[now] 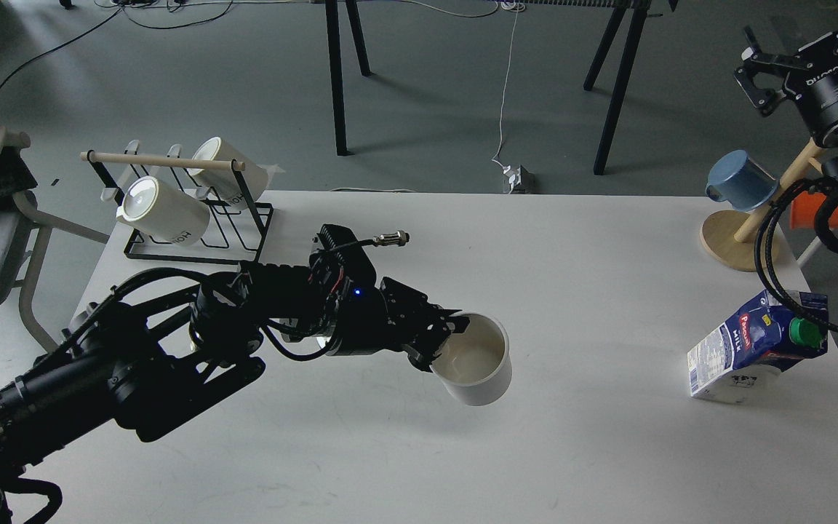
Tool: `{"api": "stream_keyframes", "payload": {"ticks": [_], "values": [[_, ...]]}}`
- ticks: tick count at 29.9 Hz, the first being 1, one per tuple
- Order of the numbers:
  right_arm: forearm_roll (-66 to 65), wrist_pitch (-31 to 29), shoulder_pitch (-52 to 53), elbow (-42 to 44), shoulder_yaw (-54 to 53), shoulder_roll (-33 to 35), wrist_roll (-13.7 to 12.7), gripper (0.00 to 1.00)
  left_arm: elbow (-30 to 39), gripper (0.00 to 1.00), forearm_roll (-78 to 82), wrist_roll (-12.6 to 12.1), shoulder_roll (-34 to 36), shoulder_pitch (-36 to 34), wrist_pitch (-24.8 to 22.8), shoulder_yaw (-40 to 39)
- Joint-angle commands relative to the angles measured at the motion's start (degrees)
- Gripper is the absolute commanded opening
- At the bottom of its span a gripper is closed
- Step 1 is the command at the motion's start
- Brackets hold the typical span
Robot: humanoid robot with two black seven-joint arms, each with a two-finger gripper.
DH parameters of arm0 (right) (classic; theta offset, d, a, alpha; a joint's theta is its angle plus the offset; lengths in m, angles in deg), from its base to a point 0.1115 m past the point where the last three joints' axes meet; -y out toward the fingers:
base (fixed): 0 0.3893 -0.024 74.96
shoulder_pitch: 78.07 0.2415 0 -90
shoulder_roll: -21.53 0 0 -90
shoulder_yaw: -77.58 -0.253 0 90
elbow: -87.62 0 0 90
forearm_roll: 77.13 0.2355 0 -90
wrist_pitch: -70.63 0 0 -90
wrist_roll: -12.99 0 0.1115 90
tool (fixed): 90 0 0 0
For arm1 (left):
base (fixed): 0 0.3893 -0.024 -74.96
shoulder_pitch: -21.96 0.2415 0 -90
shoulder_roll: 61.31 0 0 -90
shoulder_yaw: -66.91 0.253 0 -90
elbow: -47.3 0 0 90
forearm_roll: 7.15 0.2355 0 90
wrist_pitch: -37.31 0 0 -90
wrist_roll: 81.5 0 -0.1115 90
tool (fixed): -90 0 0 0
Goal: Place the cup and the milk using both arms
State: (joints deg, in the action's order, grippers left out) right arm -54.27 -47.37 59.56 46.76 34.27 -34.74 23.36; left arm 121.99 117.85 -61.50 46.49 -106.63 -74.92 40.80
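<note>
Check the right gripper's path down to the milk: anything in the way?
The wooden mug stand with the blue mug is in the way. The right gripper hangs high above the table's far right; the milk stands below. The arm's own black cable drapes across the carton's top.

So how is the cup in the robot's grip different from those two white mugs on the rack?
The cup is tilted above the table with its mouth up and to the side; the rack mugs lie tilted with their bases towards the camera. The cup looks plain and is held at its rim by the left tool; the rack mugs carry dark lettering and nothing holds them. All are white.
</note>
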Motion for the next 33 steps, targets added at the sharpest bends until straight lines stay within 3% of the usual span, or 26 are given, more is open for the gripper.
{"api": "stream_keyframes", "payload": {"ticks": [1,7,14,20,22,25,30,33], "values": [[0.0,0.0,-0.08,-0.27,-0.02,0.46,0.0,0.99,-1.82,0.06,-0.01,-0.49,-2.14,0.19,-0.27,2.9],[0.0,0.0,-0.08,-0.27,-0.02,0.37,0.0,0.99,-4.46,0.08,-0.01,-0.93,-3.91,1.77,-0.18,3.26],[0.0,0.0,0.0,-0.36,-0.02,0.37,0.0,0.99,-8.23,0.14,-0.01,-4.97,-6.28,2.39,-0.18,3.0],[0.0,0.0,0.0,-0.36,-0.02,0.46,0.0,0.99,-8.42,0.2,-0.01,-4.97,-6.72,2.48,-0.18,3.35],[0.0,0.0,0.0,-0.36,-0.02,0.46,0.0,0.99,-8.42,0.31,-0.01,-4.97,-6.81,2.48,-0.18,3.26],[0.0,0.0,0.0,-0.36,-0.02,0.46,0.0,0.99,-8.07,0.59,-0.01,-4.71,-6.72,2.39,0.08,3.17],[0.0,0.0,0.0,-0.36,0.07,0.46,-0.09,0.99,-6.31,0.79,-0.01,-4.01,-5.93,2.3,1.3,2.04],[-0.09,0.0,0.0,-1.49,0.07,1.34,-0.09,0.99,-5.34,0.84,-0.01,-4.09,-5.49,2.12,2.1,-2.61]]}}
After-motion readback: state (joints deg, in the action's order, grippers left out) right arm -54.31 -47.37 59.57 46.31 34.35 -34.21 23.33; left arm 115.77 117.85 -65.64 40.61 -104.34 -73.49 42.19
